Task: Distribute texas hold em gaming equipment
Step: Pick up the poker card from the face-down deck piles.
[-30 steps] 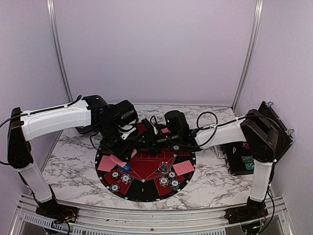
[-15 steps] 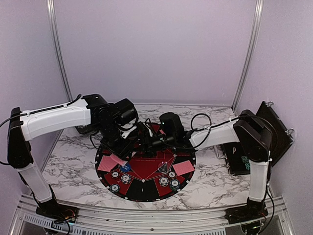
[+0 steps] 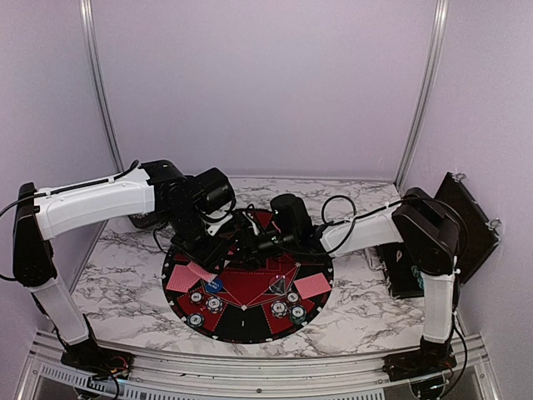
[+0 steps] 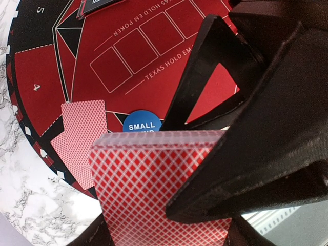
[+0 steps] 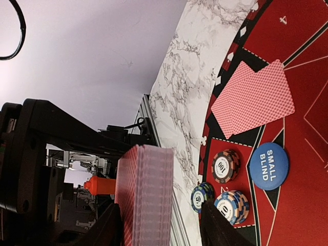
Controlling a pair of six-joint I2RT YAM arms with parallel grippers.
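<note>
My left gripper (image 4: 164,228) is shut on a thick deck of red-backed playing cards (image 4: 154,184), held upright above the mat's left part. My right gripper (image 5: 164,225) has come in from the right and stands open astride that deck (image 5: 146,192): one finger is close to its red face, the other a clear gap from its edge. In the top view the two grippers, left (image 3: 220,242) and right (image 3: 249,239), meet. Dealt cards (image 3: 185,277) lie on the mat's left, with a blue SMALL BLIND marker (image 5: 268,166) and chip stacks (image 5: 225,165) beside them. More cards (image 3: 311,286) lie at its right.
The round black-and-red mat (image 3: 250,329) lies mid-table on marble (image 3: 125,283). More chip stacks (image 3: 288,308) sit at its near right. A black case (image 3: 408,271) stands open at the right edge by the right arm's base. The right gripper's black finger (image 4: 256,148) crosses the left wrist view.
The right arm has reached further left until its fingers straddle the deck in the left gripper, and its jaws have narrowed. The left arm and the deck have stayed put.
</note>
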